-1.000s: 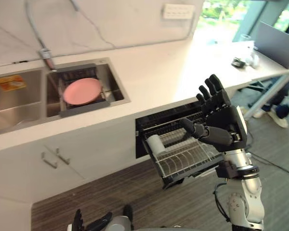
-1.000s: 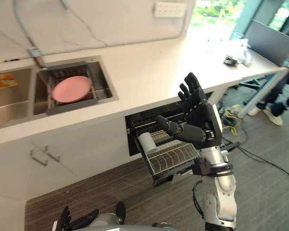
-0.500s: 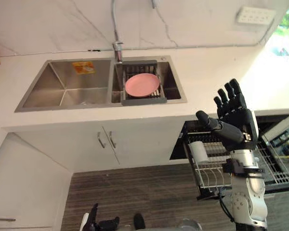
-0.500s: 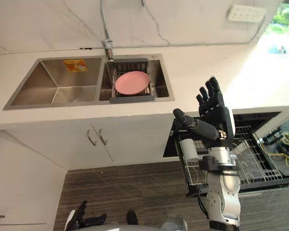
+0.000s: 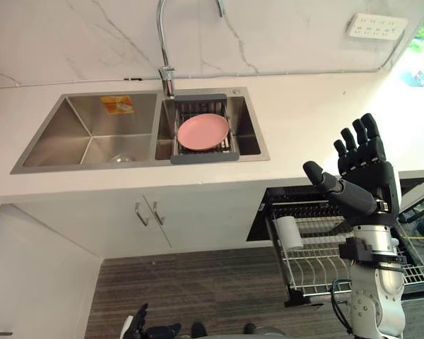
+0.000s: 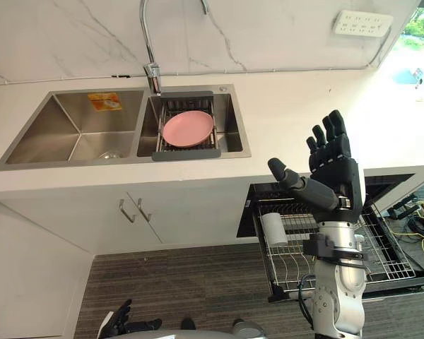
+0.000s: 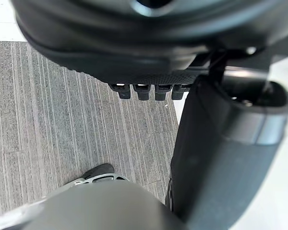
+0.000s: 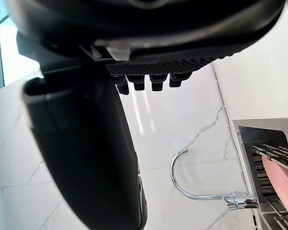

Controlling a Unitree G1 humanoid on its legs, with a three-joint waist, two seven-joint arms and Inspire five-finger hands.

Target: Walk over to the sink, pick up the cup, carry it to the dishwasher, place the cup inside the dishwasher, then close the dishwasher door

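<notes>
Kitchen, white table (image 5: 304, 120) along a marble wall, with a double sink (image 5: 92, 134) well off to the left of the right hand. Dishwasher (image 6: 268, 194) under the table edge is open. Its wire rack (image 6: 381, 254) is pulled out below and behind the right hand.

Right hand (image 5: 360, 180) is raised well above table height, fingers straight and spread wide, thumb out, holding nothing. Left hand (image 5: 138, 328) hangs low near the floor, fingers relaxed, empty, much farther from the dishwasher.

Cup (image 5: 289, 232), white, sits in the rack's left end, below and to the left of the right hand. It looks laid over, long axis running out from the table, but I'm not sure.

Judging by this, placing is done. The right hand is nearer for pushing the rack and door in.
</notes>
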